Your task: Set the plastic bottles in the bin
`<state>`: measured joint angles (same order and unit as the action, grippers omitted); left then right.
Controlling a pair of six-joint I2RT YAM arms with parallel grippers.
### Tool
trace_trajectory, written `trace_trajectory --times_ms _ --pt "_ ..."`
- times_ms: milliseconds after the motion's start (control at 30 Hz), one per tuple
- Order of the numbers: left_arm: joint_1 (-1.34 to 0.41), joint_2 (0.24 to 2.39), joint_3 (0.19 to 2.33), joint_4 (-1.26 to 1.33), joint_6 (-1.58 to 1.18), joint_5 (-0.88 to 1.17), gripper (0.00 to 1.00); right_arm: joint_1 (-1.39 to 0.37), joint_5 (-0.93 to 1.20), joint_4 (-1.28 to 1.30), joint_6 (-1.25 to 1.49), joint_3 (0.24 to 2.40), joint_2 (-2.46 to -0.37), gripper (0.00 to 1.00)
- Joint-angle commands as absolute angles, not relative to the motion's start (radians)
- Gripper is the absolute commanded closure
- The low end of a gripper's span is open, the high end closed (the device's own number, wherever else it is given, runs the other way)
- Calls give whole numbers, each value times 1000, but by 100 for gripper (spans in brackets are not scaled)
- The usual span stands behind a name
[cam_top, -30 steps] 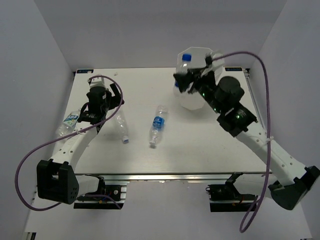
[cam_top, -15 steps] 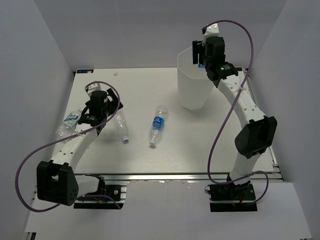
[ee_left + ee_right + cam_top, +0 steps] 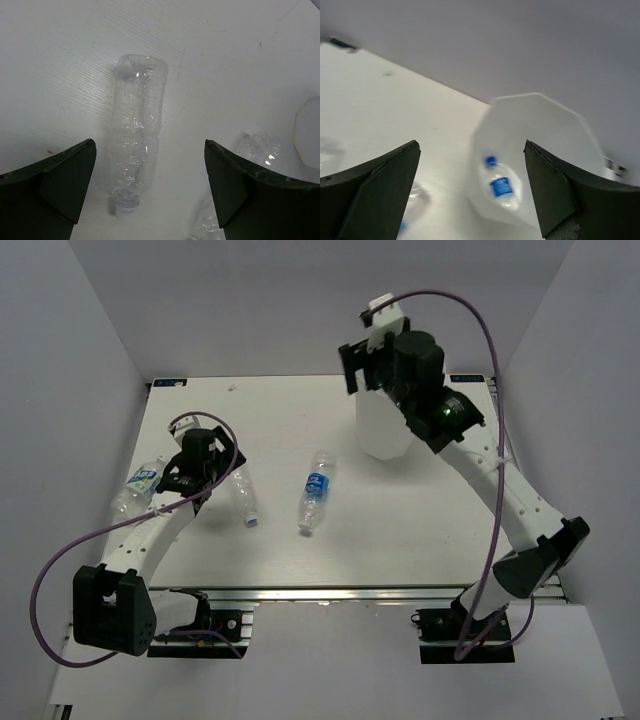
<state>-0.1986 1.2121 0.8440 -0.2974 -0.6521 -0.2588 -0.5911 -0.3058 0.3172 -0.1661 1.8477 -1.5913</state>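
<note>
Right claw (image 3: pixel 471 150) hung spread wide above the bin (image 3: pixel 545 120), with a blue-label bottle (image 3: pixel 501 187) sitting inside it. Left claw (image 3: pixel 150 150) gaped too, empty, over the unlabelled bottle (image 3: pixel 136 135) on the desk (image 3: pixel 60 60). Another labelled bottle (image 3: pixel 314 490) lay mid-desk, a fourth bottle (image 3: pixel 138 485) at the left edge.

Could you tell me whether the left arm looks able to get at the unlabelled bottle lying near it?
Probably yes: the left gripper hangs open over the unlabelled bottle, which lies flat on the table below the gap between its fingers, with nothing covering it.
</note>
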Motion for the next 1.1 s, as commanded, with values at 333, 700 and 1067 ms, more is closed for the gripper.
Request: trace_trajectory --times_ms 333,700,1067 --pt "-201 1051 779 -359 -781 -338 2 -874 -400 272 385 1376 -1660 11" --pt "-201 1063 756 -365 -750 -258 2 -868 -350 118 558 1316 -1959 11" --pt "-201 1063 776 -376 -746 -310 2 -854 -218 54 303 1391 -1821 70"
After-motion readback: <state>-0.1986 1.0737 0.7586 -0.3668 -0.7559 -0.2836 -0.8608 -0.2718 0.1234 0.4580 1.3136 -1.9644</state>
